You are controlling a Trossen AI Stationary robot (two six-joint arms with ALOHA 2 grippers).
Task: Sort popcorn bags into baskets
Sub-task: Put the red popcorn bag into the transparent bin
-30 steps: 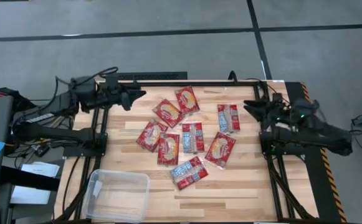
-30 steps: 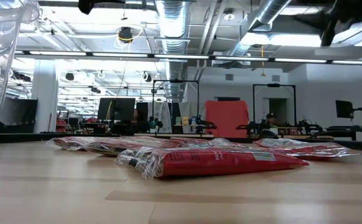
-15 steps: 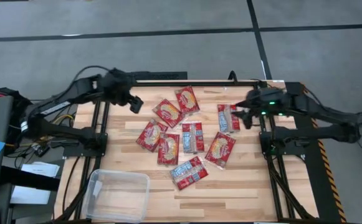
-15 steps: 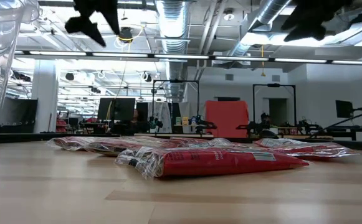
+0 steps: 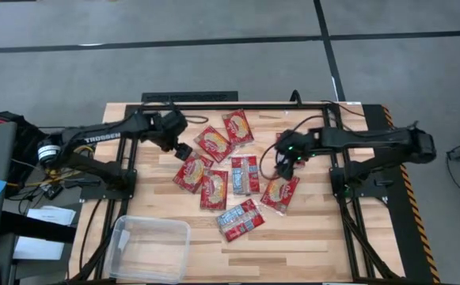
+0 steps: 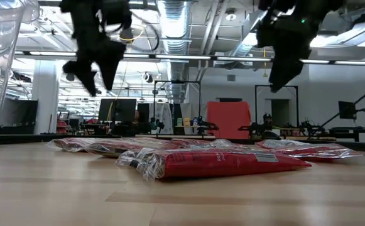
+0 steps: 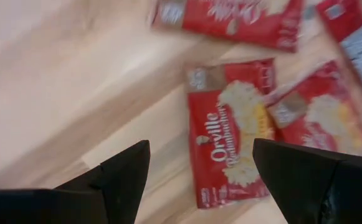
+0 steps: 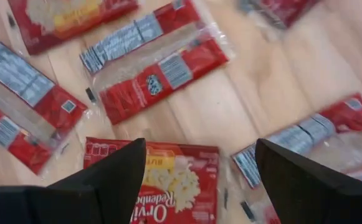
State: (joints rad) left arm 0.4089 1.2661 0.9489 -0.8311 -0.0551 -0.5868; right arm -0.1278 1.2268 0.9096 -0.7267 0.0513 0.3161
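At the table's front left corner we see the clear basket (image 5: pixel 151 248) with bare wood (image 5: pixel 293 245) stretching right of it along the front edge. Our left gripper (image 5: pixel 184 150) hangs over the packets' left fringe, fingers spread wide, holding nothing, a popcorn bag (image 7: pixel 230 140) just beneath. The popcorn bags (image 5: pixel 237 174) lie clustered mid-table, the rearmost close to the back edge. Our right gripper (image 5: pixel 282 165) hovers above the cluster's right side, likewise parted and empty.

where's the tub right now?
High view: the clear tub sits empty at the table's front-left corner, left of the nearest popcorn bag and apart from the pile.
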